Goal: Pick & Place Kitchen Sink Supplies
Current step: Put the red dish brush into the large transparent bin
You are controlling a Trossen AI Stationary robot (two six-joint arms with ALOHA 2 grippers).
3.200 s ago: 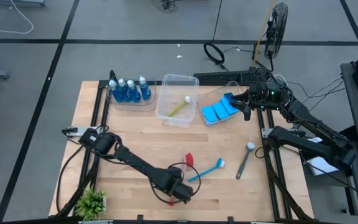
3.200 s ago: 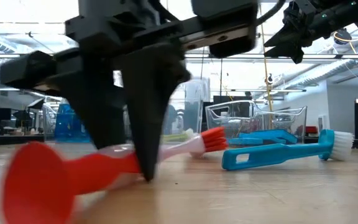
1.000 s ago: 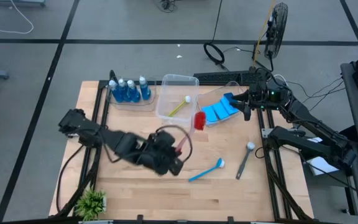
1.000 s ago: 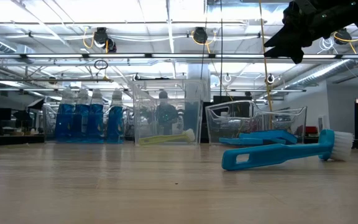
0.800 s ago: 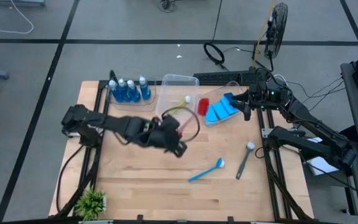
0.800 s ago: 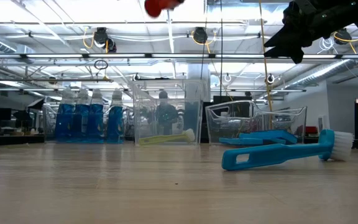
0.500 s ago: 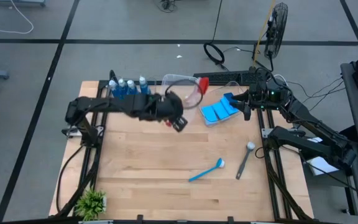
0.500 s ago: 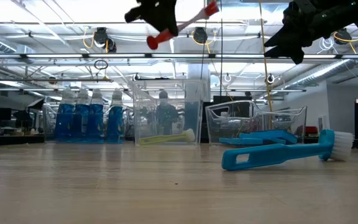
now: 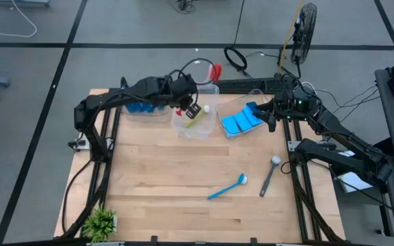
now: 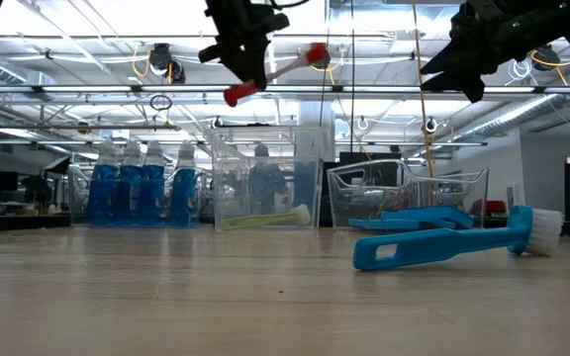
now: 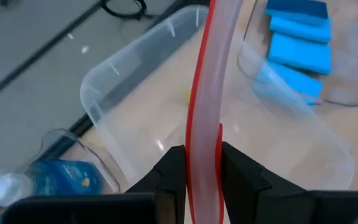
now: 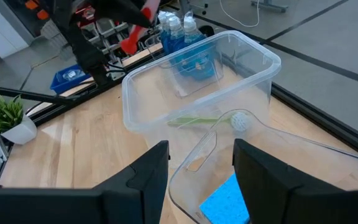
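My left gripper (image 9: 185, 102) is shut on a red dish brush (image 9: 214, 71) and holds it in the air over the middle clear tub (image 9: 212, 115). A yellow-green brush (image 9: 197, 118) lies in that tub. Blue bottles (image 9: 142, 101) stand in the far-left tub. Blue sponges (image 9: 241, 121) lie in the right tub. On the table lie a blue brush (image 9: 228, 186) and a grey brush (image 9: 270, 174). My right gripper (image 12: 201, 180) hangs open above the sponge tub, with nothing between its fingers. My left gripper pinches the red brush's pale handle (image 11: 204, 152) between its two fingers (image 11: 174, 167), nearer the red butt end (image 10: 234, 96) than the bristle head (image 10: 317, 54). The fingers slant down from above and lie across the handle. The brush is lifted clear and tilted, head end higher.
A small green plant (image 9: 101, 222) stands at the near left corner. The three clear tubs line the far edge. Bare wood lies between them and the two loose brushes at the near right.
My left gripper has swung from near the middle of the table's near edge toward the far edge, turning as it went, and now hangs over the middle tub. The red brush has gone with it, still held and clear of the table. My right gripper has kept still.
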